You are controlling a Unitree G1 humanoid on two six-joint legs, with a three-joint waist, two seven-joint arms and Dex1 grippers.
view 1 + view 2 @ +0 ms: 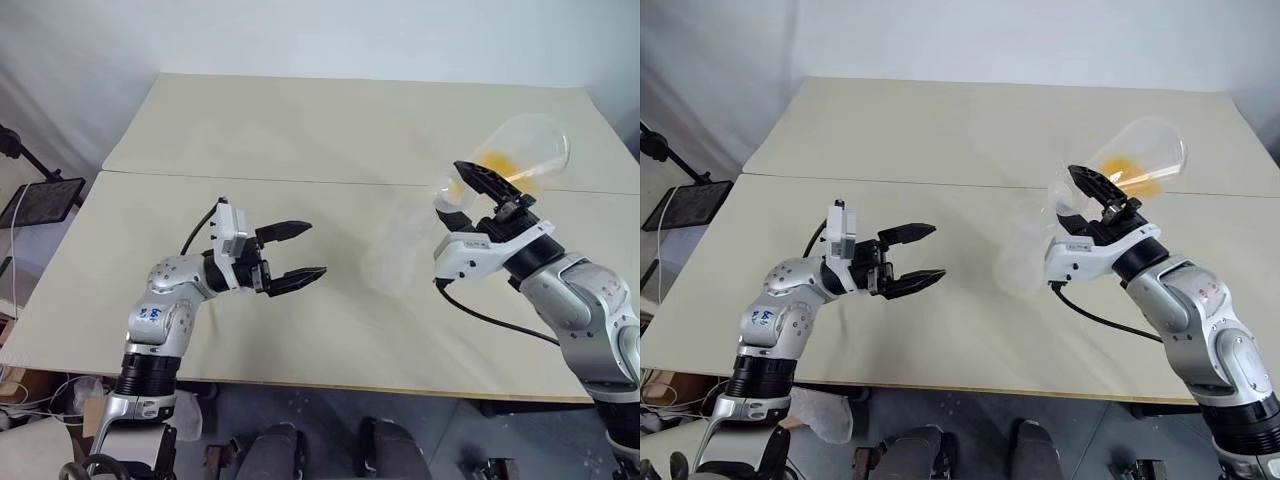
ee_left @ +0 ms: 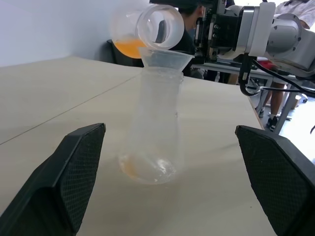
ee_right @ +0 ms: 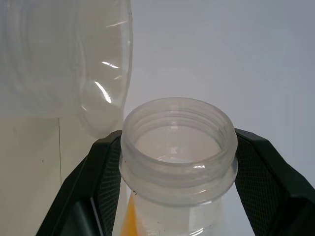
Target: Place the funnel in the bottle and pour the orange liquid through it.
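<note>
I'm holding my left pincer (image 1: 297, 252) wide and empty beside the bottle (image 2: 151, 132), which is standing on the surface (image 1: 300, 130) with the funnel (image 2: 165, 58) seated. My right pincer (image 1: 470, 195) is gripping the tilted flask (image 1: 525, 150) of orange liquid (image 1: 497, 160); overtipping risks spilling past the rim. I can read no labels.

A pale beige tabletop (image 1: 300, 130) is filling the middle of the scene, with a straight seam (image 1: 300, 180) running across it from the left edge to the right edge, splitting it into a far panel and a near panel. Off the left edge, a black stand (image 1: 40, 200) with a flat dark plate is standing on the floor, a white cable (image 1: 12, 250) hanging down beside it. In the left wrist view, a person (image 2: 283, 105) is standing beyond the tabletop's far side.
</note>
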